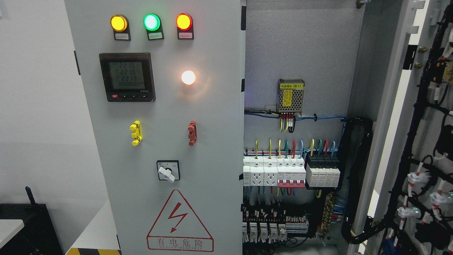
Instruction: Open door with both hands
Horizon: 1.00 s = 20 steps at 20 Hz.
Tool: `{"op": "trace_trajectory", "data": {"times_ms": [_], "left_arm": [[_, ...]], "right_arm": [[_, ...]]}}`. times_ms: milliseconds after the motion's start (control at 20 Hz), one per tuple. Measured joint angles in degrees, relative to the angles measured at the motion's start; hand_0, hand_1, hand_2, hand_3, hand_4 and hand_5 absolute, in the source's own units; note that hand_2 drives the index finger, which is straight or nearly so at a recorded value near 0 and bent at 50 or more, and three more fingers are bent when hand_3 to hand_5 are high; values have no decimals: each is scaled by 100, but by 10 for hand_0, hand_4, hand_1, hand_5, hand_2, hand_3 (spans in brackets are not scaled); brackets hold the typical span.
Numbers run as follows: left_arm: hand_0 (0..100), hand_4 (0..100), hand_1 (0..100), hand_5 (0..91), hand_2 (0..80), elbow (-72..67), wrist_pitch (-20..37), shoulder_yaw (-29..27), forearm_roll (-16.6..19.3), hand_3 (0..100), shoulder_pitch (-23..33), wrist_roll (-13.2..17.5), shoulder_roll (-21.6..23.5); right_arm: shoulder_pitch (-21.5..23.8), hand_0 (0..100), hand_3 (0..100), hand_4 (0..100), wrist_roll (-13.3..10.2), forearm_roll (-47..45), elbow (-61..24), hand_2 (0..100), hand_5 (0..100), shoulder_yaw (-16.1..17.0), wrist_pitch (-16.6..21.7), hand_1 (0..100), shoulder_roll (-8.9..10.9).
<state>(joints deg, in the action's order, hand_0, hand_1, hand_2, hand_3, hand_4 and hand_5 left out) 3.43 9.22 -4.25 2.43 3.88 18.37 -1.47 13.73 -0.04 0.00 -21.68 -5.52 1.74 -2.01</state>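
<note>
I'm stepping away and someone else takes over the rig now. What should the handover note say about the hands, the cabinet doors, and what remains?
Hands: neither robot hand shows in the head view.
Right door: swung wide open, its wired inner face showing at the picture's right.
Cabinet interior: exposed, with breakers and wiring visible.
Left door: faces the camera with lamps, meter and warning triangle; it looks shut.
Done: right door open.
Left: possibly the left door, if it must be opened too.
</note>
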Motion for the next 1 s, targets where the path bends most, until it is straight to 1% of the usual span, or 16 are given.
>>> {"op": "trace_trajectory", "data": {"times_ms": [250, 351, 451, 601, 851, 1002], "left_arm": [[0, 0, 0, 0, 0, -4, -16, -399, 384, 0, 14, 17, -63], [0, 0, 0, 0, 0, 5, -20, -513, 477, 0, 19, 10, -79], [0, 0, 0, 0, 0, 13, -20, -604, 547, 0, 24, -68, -94], [0, 0, 0, 0, 0, 25, -11, -716, 609, 0, 29, -197, -110], [0, 0, 0, 0, 0, 40, 25, -829, 662, 0, 32, -382, -126], [0, 0, 0, 0, 0, 46, -158, -829, 681, 0, 34, -414, -131]], "right_arm": [[733, 383, 0, 0, -31, 0, -1368, 0, 0, -9, 0, 0, 204], [1062, 383, 0, 0, -36, 0, -1924, 0, 0, -21, 22, 0, 257], [1420, 383, 0, 0, -38, 0, -2480, 0, 0, -31, 163, 0, 304], [1886, 383, 0, 0, -50, 0, -3290, 0, 0, -68, 483, 0, 360], [2486, 384, 0, 0, -49, 0, -4548, 0, 0, -183, 982, 0, 455], [2767, 383, 0, 0, -34, 0, -5223, 0, 0, -304, 1304, 0, 549]]}}
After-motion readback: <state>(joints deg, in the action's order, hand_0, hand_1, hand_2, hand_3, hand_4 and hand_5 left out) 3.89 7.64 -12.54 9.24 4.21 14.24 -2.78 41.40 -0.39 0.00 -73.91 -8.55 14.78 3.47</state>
